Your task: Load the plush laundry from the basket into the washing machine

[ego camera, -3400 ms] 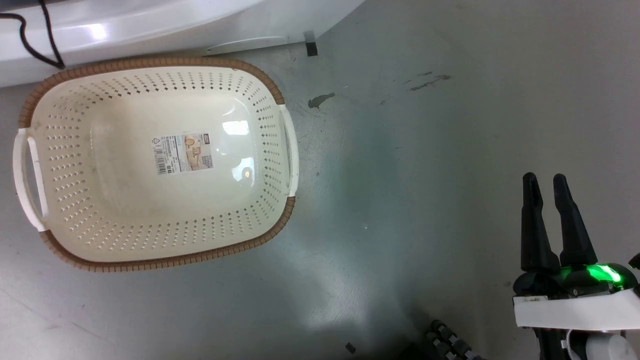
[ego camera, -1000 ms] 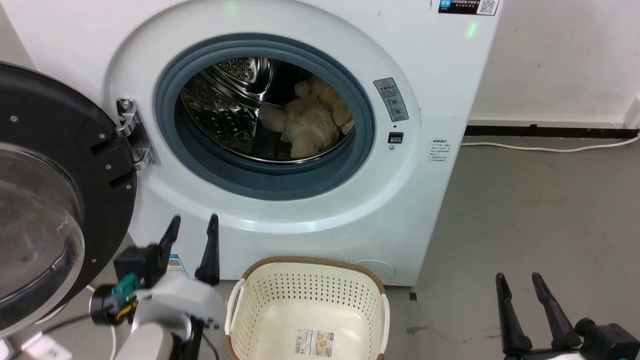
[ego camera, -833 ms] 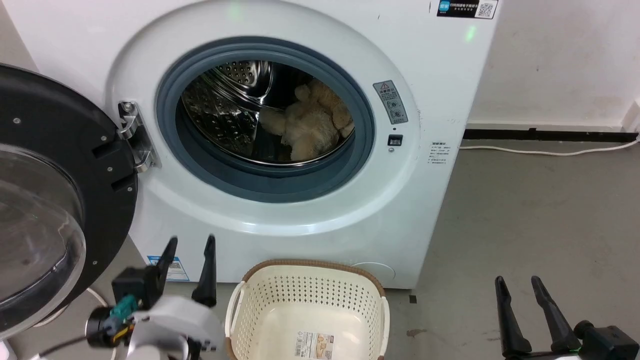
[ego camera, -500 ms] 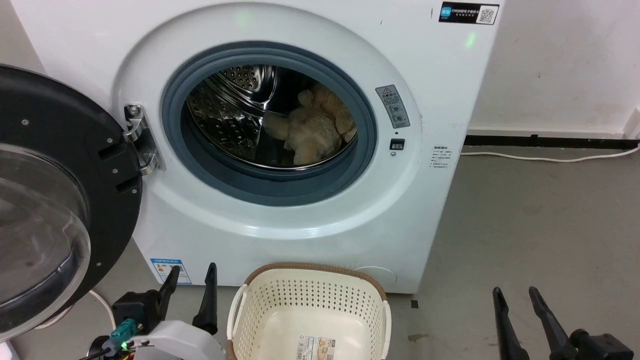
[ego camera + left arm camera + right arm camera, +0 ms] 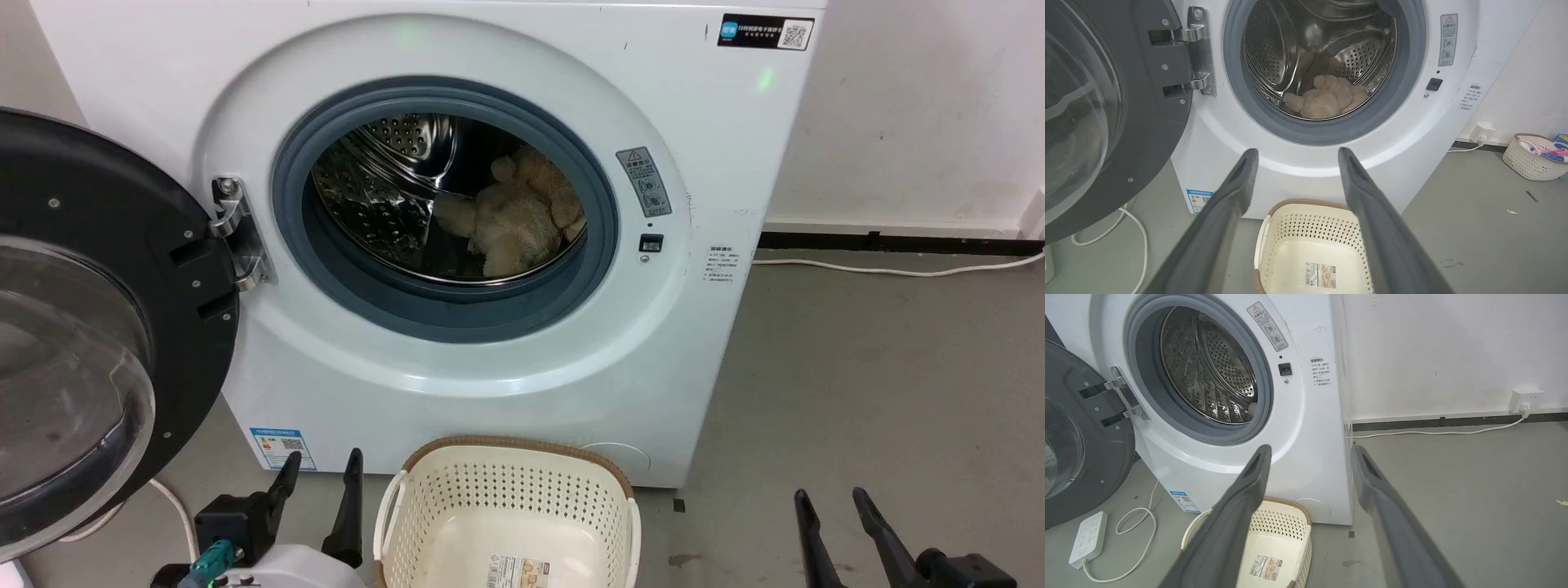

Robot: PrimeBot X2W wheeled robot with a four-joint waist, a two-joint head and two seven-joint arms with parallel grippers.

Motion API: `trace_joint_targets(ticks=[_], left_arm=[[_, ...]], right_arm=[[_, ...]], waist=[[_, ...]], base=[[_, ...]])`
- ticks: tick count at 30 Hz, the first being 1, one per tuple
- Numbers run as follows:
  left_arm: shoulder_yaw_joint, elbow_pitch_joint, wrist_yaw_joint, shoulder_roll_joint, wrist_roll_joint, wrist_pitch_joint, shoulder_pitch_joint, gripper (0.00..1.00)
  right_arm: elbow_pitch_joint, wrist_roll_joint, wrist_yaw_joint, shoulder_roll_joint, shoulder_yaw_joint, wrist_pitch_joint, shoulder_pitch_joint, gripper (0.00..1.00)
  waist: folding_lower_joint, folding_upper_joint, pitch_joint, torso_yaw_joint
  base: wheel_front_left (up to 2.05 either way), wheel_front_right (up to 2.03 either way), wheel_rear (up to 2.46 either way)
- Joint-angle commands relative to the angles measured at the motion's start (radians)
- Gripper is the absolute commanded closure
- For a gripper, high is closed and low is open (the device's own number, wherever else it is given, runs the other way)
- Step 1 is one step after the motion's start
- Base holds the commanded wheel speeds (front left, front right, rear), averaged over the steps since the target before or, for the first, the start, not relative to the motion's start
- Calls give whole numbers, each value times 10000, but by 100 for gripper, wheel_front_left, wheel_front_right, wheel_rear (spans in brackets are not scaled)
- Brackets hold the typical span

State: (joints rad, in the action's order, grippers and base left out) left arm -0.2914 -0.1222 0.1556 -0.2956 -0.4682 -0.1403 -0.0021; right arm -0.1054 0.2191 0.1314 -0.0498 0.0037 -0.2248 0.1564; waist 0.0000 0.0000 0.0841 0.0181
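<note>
The plush laundry lies half-hidden inside the washing machine.

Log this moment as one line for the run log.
stage: load done | plush laundry: inside washing machine | basket: empty, in front of washing machine | door: open | left gripper: open, empty | right gripper: open, empty

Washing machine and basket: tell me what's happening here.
The cream plush toy lies inside the steel drum of the washing machine, and the basket on the floor in front holds nothing but its label. The door stands wide open. The left hand and right hand are open and empty, either side of the basket. Loading looks done.
</note>
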Motion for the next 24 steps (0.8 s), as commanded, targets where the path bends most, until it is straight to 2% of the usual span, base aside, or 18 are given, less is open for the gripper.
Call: trace_joint_targets(ticks=[1,13,14,24], left_arm=[[-46,55,16,25,40,-22,88,0],[-66,-1,27,3,9,-256,-97,0],[-70,-3,14,5,11,-200,-23,100],[301,151,-194,305,579,10,-16,100]], right_arm=[[-3,-71,-7,-4,9,36,125,0],[113,-9,-7,-4,13,151,113,0],[74,2,0,0,11,132,0,100],[192,-266,-1,-1,4,394,-198,100]], waist=[[0,0,-2,11],[0,0,-63,42],[0,0,-65,42],[0,0,-166,15]], base=[[0,0,0],[0,0,0],[0,0,0],[0,0,0]])
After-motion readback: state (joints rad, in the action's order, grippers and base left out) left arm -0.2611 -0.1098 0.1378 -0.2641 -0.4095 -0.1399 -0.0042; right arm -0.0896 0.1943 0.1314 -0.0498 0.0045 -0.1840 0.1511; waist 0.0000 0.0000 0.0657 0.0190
